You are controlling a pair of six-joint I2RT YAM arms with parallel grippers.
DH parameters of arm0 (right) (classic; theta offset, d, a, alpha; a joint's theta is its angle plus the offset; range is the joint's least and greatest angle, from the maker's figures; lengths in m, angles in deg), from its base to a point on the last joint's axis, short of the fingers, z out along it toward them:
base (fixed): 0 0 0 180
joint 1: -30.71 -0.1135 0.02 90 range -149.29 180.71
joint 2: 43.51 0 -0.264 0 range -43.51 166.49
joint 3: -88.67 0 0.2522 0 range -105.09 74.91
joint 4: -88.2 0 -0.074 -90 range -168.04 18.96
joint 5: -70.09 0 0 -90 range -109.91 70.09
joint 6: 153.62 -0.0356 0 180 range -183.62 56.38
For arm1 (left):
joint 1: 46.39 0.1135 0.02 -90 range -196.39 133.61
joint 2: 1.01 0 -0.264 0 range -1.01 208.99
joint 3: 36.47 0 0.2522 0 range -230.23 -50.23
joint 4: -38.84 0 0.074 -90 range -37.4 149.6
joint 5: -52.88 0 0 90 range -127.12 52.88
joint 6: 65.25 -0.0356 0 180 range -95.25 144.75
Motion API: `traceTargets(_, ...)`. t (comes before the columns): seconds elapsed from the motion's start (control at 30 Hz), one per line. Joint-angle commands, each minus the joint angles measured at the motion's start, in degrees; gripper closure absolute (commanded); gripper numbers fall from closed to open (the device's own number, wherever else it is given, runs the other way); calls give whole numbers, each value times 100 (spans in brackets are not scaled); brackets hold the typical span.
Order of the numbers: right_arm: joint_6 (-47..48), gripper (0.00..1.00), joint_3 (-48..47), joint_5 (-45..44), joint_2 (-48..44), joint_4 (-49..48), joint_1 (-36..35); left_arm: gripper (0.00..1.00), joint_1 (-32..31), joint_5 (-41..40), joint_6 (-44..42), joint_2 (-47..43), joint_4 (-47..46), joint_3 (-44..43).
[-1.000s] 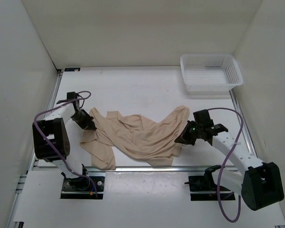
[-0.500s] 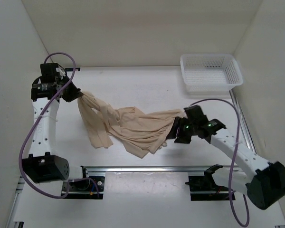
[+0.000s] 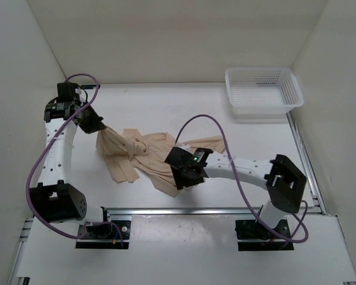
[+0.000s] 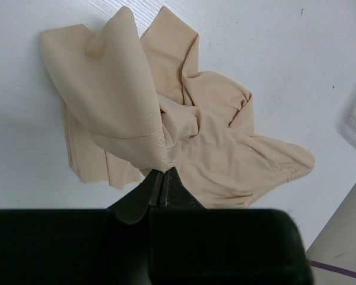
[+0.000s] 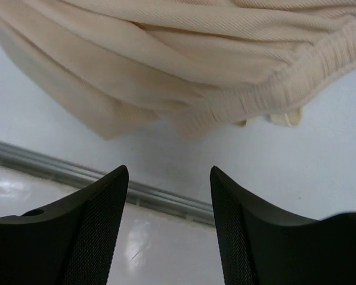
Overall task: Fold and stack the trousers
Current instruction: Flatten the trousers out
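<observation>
The beige trousers (image 3: 143, 153) lie bunched on the white table, left of centre. My left gripper (image 3: 99, 126) is shut on a fold at their far-left end, which it holds raised well off the table. In the left wrist view the fingertips (image 4: 163, 173) pinch a peak of fabric, and the rest of the trousers (image 4: 207, 142) spreads beyond it. My right gripper (image 3: 181, 178) hangs over the near right edge of the pile. In the right wrist view it (image 5: 169, 173) stands open with nothing between its fingers, just short of the waistband hem (image 5: 267, 95).
A white mesh basket (image 3: 263, 90) stands at the back right corner. A metal rail (image 3: 184, 209) runs along the near table edge, seen also in the right wrist view as the rail (image 5: 160, 200). White walls close in the left, right and back.
The right gripper opened, let go of the trousers and swung left over the pile. The left arm lifted its end well off the table.
</observation>
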Motion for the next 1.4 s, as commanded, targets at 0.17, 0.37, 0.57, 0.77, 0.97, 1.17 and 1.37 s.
traceTargets(0.17, 284, 38, -577, -1146, 1223, 351, -160, 90, -8, -27, -88, -266, 36, 6)
traceTargets(0.37, 223, 66, -629, -1611, 1549, 298, -160, 90, -8, -27, -88, -266, 36, 6)
traceTargets(0.57, 117, 100, -753, -2095, 601, 667, -108, 90, -8, -97, -193, -266, 142, -229)
traceTargets(0.77, 232, 100, -1227, -2525, -840, 1624, 94, 90, -8, -97, -193, -56, 379, -924)
traceTargets(0.97, 109, 100, -1596, -3105, -2229, 2820, 683, 90, 167, -607, -61, -195, 521, -1637)
traceTargets(1.17, 125, 100, -2597, -3422, -3609, 3602, 1026, 90, 475, -580, 237, -1055, 239, -1953)
traceTargets(1.37, 143, 100, -3916, -3520, -3715, 4517, 1026, 90, 475, -1134, 299, -1961, 45, -2313)
